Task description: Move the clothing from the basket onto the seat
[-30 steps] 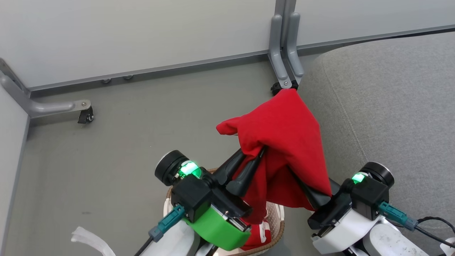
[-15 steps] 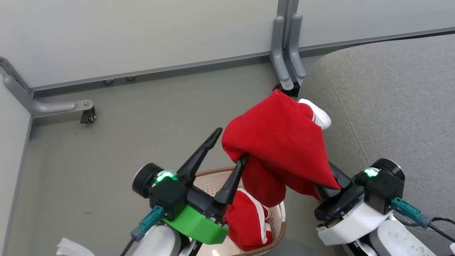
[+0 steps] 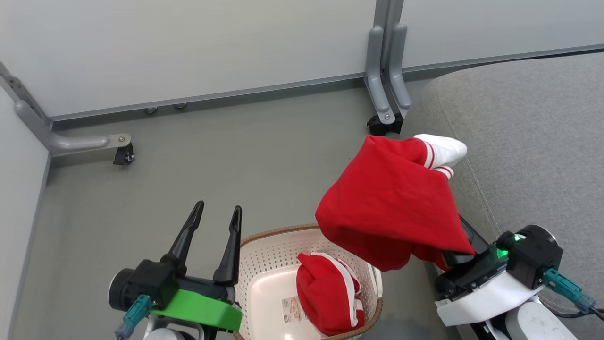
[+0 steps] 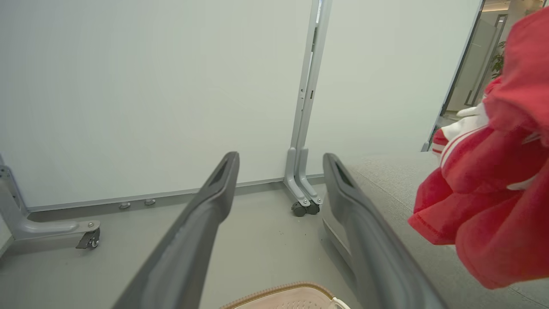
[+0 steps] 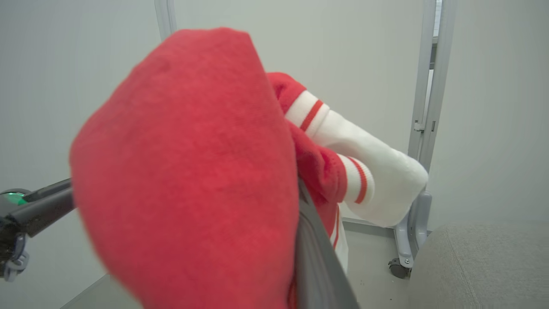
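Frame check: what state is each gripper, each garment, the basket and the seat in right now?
Left gripper: open, holding nothing.
Right gripper: shut on the lifted garment.
Lifted garment: hanging in the air near the seat's edge.
Second garment: bunched inside the basket.
Basket: upright on the floor.
Seat: no garment laid on it yet.

Two red garments by my count: a white-cuffed garment and a white-striped garment; one laundry basket, cream with a brown rim; one paper label inside it; one grey sofa cushion; two robot hands, the left hand and the right hand, the left showing two dark fingers; three black casters under the partition panels, a single caster and a caster pair.
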